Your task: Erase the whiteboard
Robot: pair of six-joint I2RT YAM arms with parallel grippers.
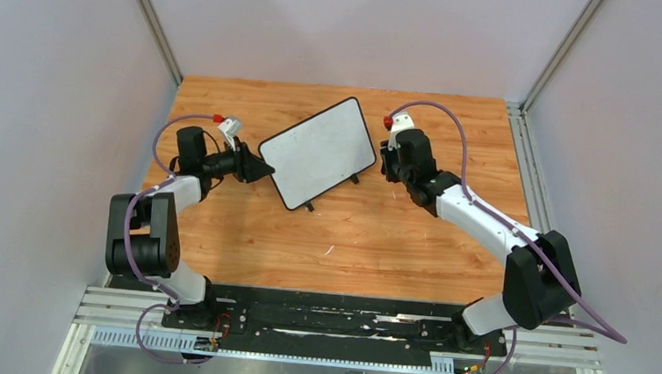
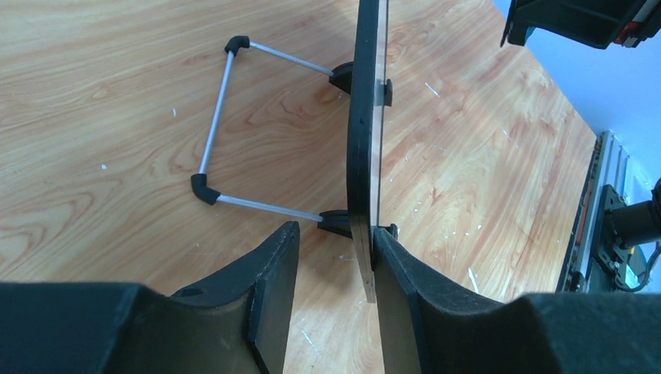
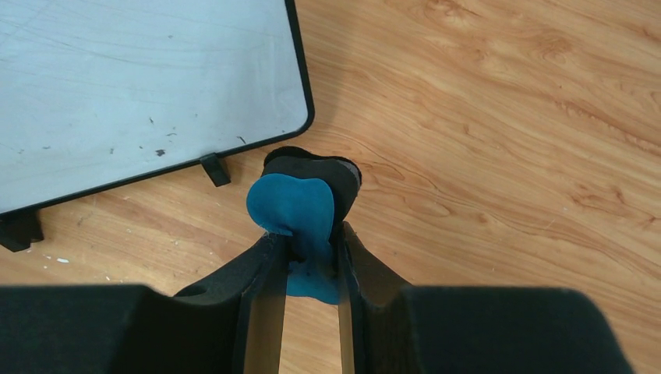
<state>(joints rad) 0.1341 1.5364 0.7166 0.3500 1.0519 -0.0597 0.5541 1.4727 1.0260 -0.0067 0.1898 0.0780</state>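
The whiteboard stands tilted on the wooden table, white with a thin black frame and two small black feet. Its face is nearly blank, with a few dark specks low down in the right wrist view. My left gripper is open around the board's left edge. In the left wrist view the board is edge-on between the jaws, against the right finger and apart from the left one. My right gripper is just off the board's right corner, shut on a blue eraser.
A wire stand props the board from behind. The wooden table is walled by grey panels on three sides. Metal rails and the arm bases run along the near edge. Small white flecks lie on the wood.
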